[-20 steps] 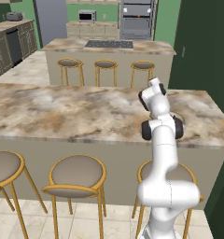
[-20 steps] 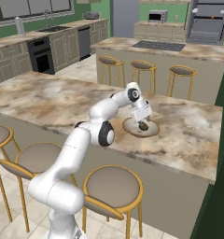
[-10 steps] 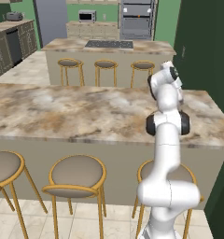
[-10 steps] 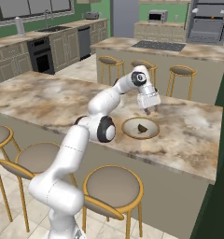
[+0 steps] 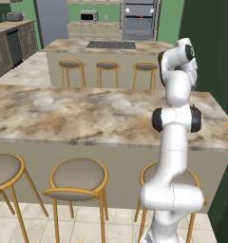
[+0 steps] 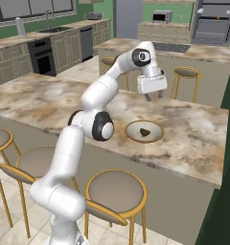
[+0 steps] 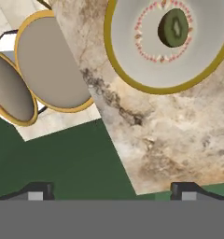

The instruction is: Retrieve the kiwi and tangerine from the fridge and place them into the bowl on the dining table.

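Note:
The tan bowl [image 6: 156,128] sits on the dining table [image 6: 193,141] with the kiwi [image 6: 144,132] lying inside it. In the hand view the kiwi [image 7: 173,27] shows its cut green face in the bowl [image 7: 132,51], near the table's [image 7: 179,135] edge. My gripper [image 6: 154,95] hangs well above the table, just beyond the bowl, open and holding nothing. Its two tips stand far apart in the hand view around the gripper [image 7: 112,191] midpoint. The grey fridge [image 5: 52,21] stands at the back of the kitchen, doors open. The tangerine is out of view.
Round stools [image 6: 116,194] line the near side of the table [image 5: 87,114], and two stool seats [image 7: 53,60] lie below its edge. An island with a cooktop [image 5: 111,46] and more stools stands behind. A dark green wall [image 5: 215,47] closes the right side.
The gripper was down in the bowl a second ago. It has lifted up and away from it, leaving the kiwi inside, with the jaws staying wide.

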